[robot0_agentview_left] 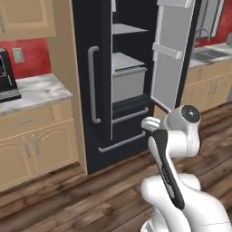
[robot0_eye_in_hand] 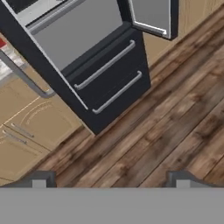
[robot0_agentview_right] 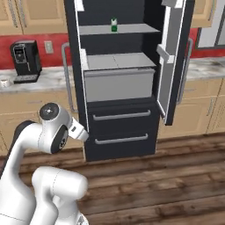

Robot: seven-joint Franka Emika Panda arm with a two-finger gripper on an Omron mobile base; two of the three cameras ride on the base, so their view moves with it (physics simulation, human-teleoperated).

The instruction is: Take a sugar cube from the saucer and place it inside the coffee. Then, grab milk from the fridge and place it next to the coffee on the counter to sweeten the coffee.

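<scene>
Milk (robot0_agentview_right: 114, 25): small white carton w/ green base, upright on the top shelf inside the fridge (robot0_agentview_right: 118, 132), upper centre of right base view. Nothing touching it, arm well apart from it.

Fridge: right door (robot0_agentview_right: 169, 61) swung open, left door w/ grey bar handle (robot0_agentview_left: 93, 84) also open. Grey drawer bin (robot0_agentview_right: 118, 83) under the milk shelf, two black drawers w/ bar handles below that, lower centre.

Gripper (robot0_eye_in_hand: 110, 180): fingertips at bottom edge of hand view, spread wide, nothing btwn them, holding nothing. Hand cam looks down at the lower fridge drawers and wood floor (robot0_eye_in_hand: 175, 127).

Coffee (robot0_agentview_right: 5, 82): small white cup at far left edge of right base view, on the counter (robot0_agentview_right: 48, 77), just beside the black coffee machine (robot0_agentview_right: 24, 59). Too small to tell contents. Sink (robot0_agentview_left: 209, 54) at upper right of left base view.
</scene>
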